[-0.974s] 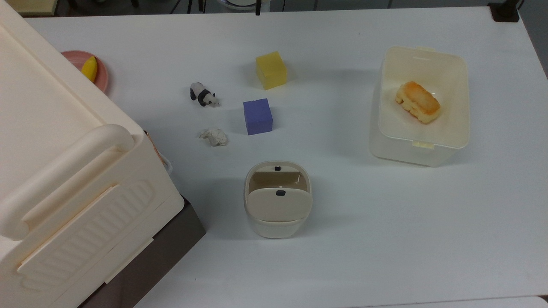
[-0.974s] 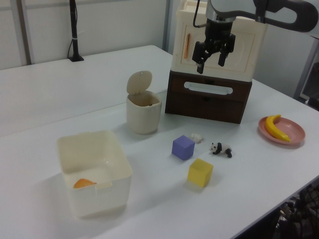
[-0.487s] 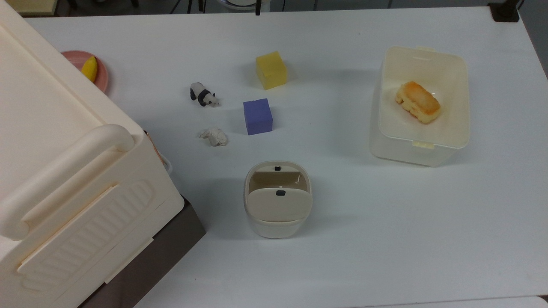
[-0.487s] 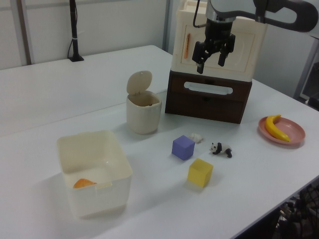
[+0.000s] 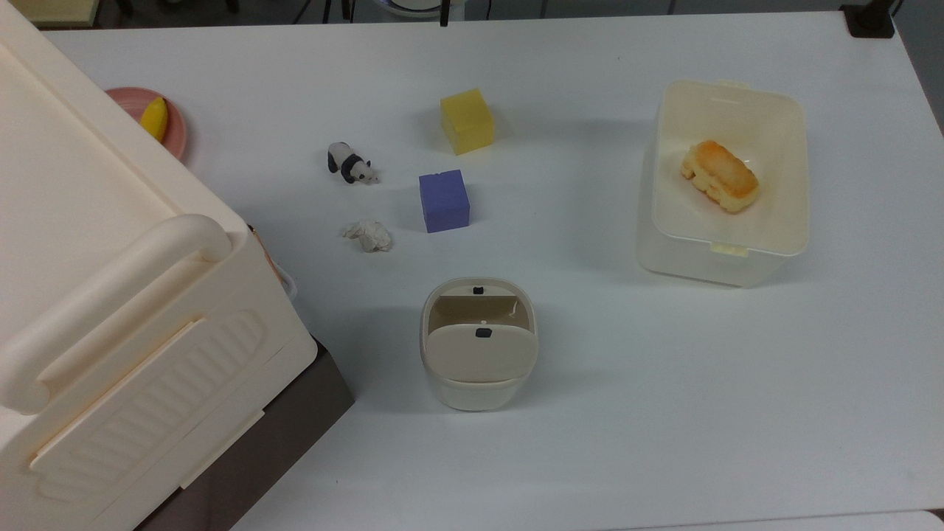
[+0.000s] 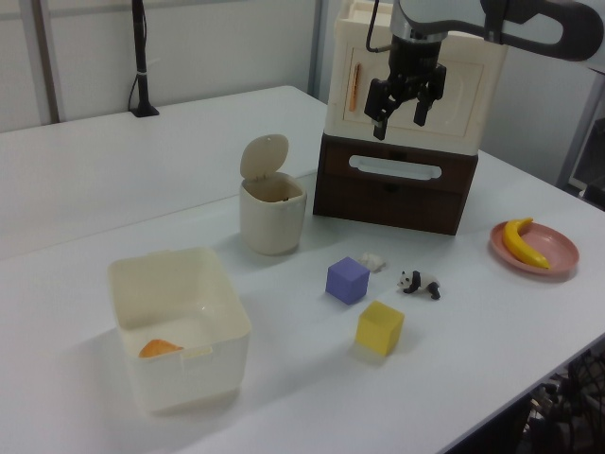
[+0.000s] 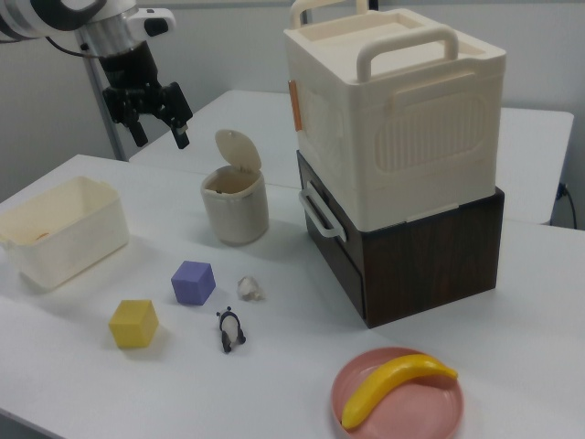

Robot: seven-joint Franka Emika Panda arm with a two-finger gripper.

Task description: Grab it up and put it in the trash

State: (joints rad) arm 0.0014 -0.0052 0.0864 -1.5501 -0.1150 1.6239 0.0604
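The crumpled white tissue wad (image 5: pixel 368 235) lies on the white table between the purple cube (image 5: pixel 444 200) and the big cream box; it also appears as a small lump (image 6: pixel 373 261) (image 7: pixel 249 289). The beige trash bin (image 5: pixel 478 342) stands with its flap lid tipped up (image 6: pixel 271 197) (image 7: pixel 234 187). My gripper (image 6: pixel 399 118) (image 7: pixel 157 126) hangs high above the table, open and holding nothing, well above the bin and far from the tissue.
A panda figurine (image 5: pixel 350 163), a yellow cube (image 5: pixel 467 120), a cream tub with bread (image 5: pixel 726 181), and a pink plate with a banana (image 7: pixel 398 391) sit on the table. A cream handled box on a brown drawer unit (image 7: pixel 402 155) stands beside the tissue.
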